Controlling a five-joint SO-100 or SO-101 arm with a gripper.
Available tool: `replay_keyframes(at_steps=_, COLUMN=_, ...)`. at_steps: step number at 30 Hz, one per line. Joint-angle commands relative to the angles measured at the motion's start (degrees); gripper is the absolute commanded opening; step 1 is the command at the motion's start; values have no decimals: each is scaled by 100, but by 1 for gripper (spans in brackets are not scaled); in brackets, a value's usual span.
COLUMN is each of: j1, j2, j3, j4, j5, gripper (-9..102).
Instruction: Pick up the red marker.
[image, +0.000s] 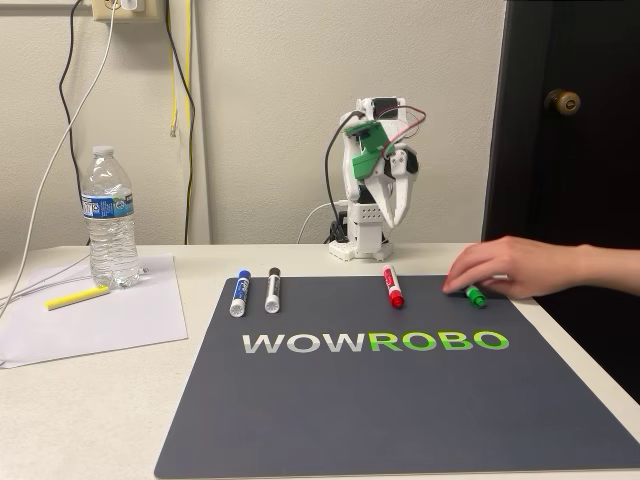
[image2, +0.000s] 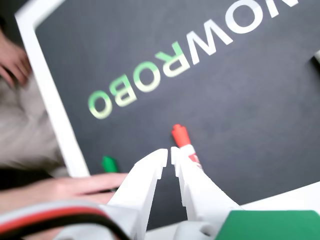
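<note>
While the tool (image: 400, 205) hangs folded at the arm's base, its two fingers nearly together and gripping nothing, the red marker (image: 393, 287) lies on the dark mat (image: 400, 400), and a person's hand (image: 505, 268) touches the green marker (image: 475, 296) beside it.

We look down past our gripper (image2: 168, 156) at the dark mat (image2: 250, 100).

Our white fingers (image2: 145, 180) come in from the bottom edge, tips close together with only a thin slit between them. The red marker (image2: 181, 139) lies just beyond, its red cap toward the "WOWROBO" lettering (image2: 175, 62), its barrel partly hidden behind one finger. A person's hand (image2: 75, 186) touches the green marker (image2: 109, 164) beside us.
</note>
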Motion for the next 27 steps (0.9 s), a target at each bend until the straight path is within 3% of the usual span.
replay_keyframes(at_steps=1, j1=0, j2=-202, j3=-316, j4=281, j5=-1002, gripper=0)
replay_keyframes(at_steps=5, j1=-9, j2=-606, j3=-246, j4=501, j5=-1819, gripper=0)
replay_keyframes(at_steps=12, j1=26, j2=-1301, j3=-202, j4=246, j5=-2039, gripper=0)
replay_keyframes(at_steps=21, j1=97, j2=-1318, j3=466, j4=-352, j5=-2153, gripper=19)
replay_keyframes(at_steps=27, j1=167, j2=-1301, j3=721, j4=-589, j5=-2197, gripper=19)
